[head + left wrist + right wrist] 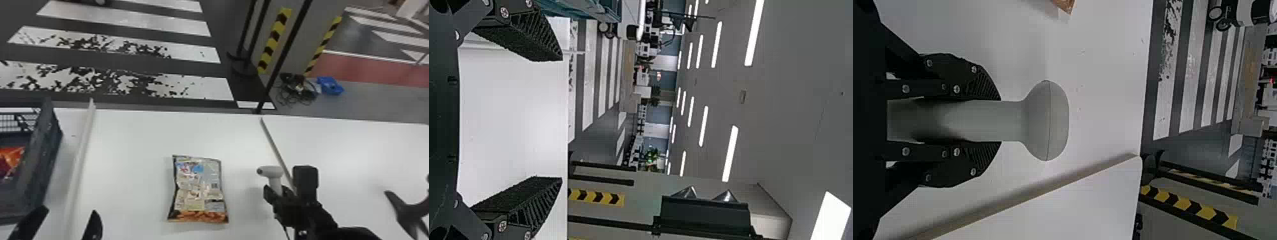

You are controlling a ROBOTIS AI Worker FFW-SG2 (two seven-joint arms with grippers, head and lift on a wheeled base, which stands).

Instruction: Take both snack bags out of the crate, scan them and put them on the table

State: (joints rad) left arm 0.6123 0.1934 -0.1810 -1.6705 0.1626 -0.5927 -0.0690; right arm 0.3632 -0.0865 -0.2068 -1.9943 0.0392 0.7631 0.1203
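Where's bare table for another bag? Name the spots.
Bare white tabletop: beyond the printed foil bag, and between it and the left pale rail. Crowded: right of the bag, where the right gripper holds the grey pistol-shaped scanner.

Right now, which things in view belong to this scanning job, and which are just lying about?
For the job:
Crate, orange packet inside
Snack bag, on the table
Scanner, held upright by the right gripper
Left gripper, open

Just lying about:
Blue object, on the floor
Tangled cables, beside it
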